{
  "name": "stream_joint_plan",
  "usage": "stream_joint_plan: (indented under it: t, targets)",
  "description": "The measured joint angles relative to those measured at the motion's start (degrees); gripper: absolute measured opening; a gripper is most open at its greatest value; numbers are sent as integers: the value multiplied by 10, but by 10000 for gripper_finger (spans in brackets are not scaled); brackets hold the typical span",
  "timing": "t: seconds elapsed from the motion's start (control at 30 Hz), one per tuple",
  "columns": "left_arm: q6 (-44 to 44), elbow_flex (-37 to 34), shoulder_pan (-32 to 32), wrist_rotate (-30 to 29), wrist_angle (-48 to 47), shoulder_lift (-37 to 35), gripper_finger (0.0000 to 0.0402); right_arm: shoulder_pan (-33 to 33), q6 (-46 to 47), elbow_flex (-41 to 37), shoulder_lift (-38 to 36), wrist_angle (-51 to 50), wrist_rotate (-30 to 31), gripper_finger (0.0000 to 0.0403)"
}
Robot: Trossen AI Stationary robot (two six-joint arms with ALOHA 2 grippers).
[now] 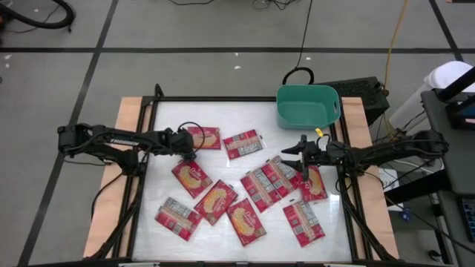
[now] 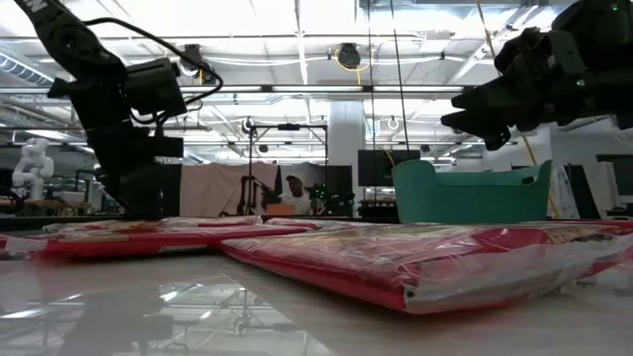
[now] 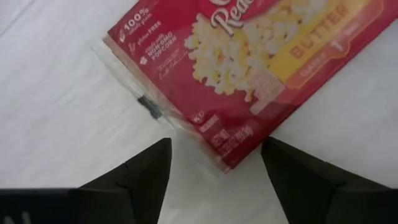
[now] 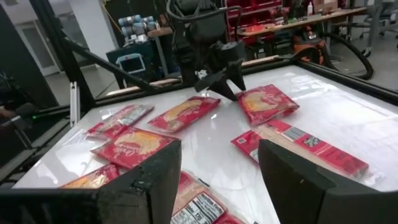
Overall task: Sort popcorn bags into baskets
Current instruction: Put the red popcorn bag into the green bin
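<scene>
My left tool [image 1: 191, 150] hangs wide open, holding nothing, over a popcorn bag [image 1: 192, 177] near the counter's [image 1: 223, 119] left side. My right tool [image 1: 291, 157] is partly open and empty above overlapping bags [image 1: 271, 182], near the teal basket [image 1: 307, 106] at the far right corner.

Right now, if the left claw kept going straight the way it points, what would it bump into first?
Probably a popcorn bag. The open left gripper points down at its near edge, with bare white table beside it. How high it hovers is unclear.
</scene>
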Motion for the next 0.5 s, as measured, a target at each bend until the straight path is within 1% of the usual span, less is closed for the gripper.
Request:
stream_joint_plan:
  t: [0.1, 0.2, 0.33, 0.5]
  targets:
    - [0, -14, 1, 2, 32, 0, 228, 0, -2, 0, 14, 8, 1, 208]
    - [6, -30, 1, 15, 64, 0, 191, 0, -2, 0, 25, 25, 2, 208]
    - [22, -47, -1, 25, 101, 0, 126, 0, -10, 0, 36, 46, 2, 208]
    - [65, -52, -16, 20, 137, 2, 27, 0, -16, 1, 40, 59, 4, 208]
